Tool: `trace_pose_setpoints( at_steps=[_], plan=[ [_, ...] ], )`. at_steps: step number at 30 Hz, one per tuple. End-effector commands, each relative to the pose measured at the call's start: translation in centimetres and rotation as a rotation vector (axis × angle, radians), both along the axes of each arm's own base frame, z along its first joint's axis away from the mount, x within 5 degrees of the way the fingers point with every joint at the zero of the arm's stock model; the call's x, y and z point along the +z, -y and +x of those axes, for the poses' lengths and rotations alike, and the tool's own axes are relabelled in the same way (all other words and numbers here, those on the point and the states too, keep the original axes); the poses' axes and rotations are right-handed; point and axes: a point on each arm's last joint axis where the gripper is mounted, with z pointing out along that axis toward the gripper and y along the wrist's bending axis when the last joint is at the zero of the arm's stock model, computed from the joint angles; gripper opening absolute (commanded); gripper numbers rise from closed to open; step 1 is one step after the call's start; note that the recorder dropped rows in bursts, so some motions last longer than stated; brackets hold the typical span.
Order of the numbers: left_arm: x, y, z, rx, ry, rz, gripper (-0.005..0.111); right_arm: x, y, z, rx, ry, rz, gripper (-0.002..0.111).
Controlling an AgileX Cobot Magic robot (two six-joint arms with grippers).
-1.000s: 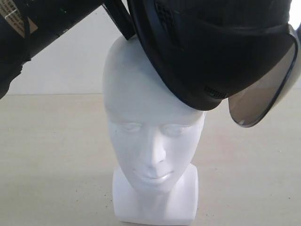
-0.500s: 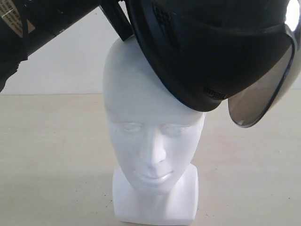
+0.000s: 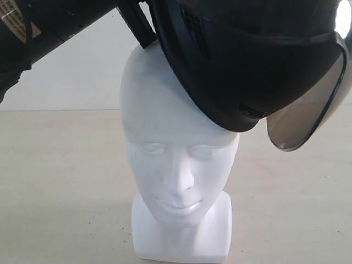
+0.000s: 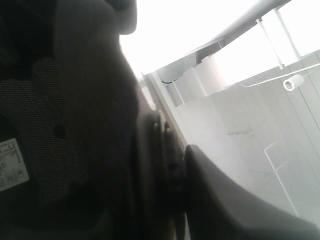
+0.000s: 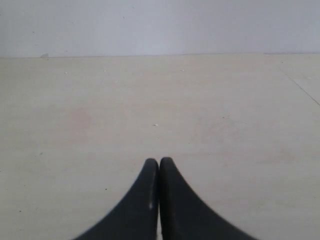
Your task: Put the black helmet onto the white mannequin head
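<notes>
The white mannequin head (image 3: 176,159) stands upright on its blocky neck base, face toward the exterior camera. The black helmet (image 3: 247,60) hangs tilted over its crown, rim touching the top right of the head, smoky visor (image 3: 305,115) drooping at the right. My left gripper (image 3: 137,25) comes in from the upper left and is shut on the helmet's rim. In the left wrist view the padded lining with its white label (image 4: 10,162) fills one side, and the rim is clamped between my fingers (image 4: 215,195). My right gripper (image 5: 159,162) is shut on nothing, over bare table.
The pale tabletop (image 3: 60,192) spreads around the mannequin, with a white wall (image 3: 71,71) behind. My left arm (image 3: 38,27) crosses the upper left corner of the exterior view. In the right wrist view there is only table (image 5: 150,100) and wall.
The helmet and left arm barely shift between frames; the helmet sits a touch lower on the head. Nothing else has moved.
</notes>
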Motion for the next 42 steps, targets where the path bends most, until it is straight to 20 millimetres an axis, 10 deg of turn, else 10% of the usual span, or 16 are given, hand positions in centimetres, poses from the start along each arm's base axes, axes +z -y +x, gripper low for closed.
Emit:
trace_pose_setpoints(
  at_steps=[1, 27, 42],
  plan=[
    [0.3, -0.4, 0.1, 0.026, 0.024, 0.037, 0.004, 0.0, 0.0, 0.0, 0.003, 0.007, 0.000, 0.000],
    [0.1, -0.7, 0.3, 0.022, 0.028, 0.066, 0.004, 0.2, 0.1, 0.0, 0.010, 0.020, -0.070, 0.000],
    [0.3, -0.9, 0.4, 0.022, -0.004, 0.030, 0.004, 4.4, -0.6, 0.0, 0.069, 0.486, -0.115, 0.000]
  ],
)
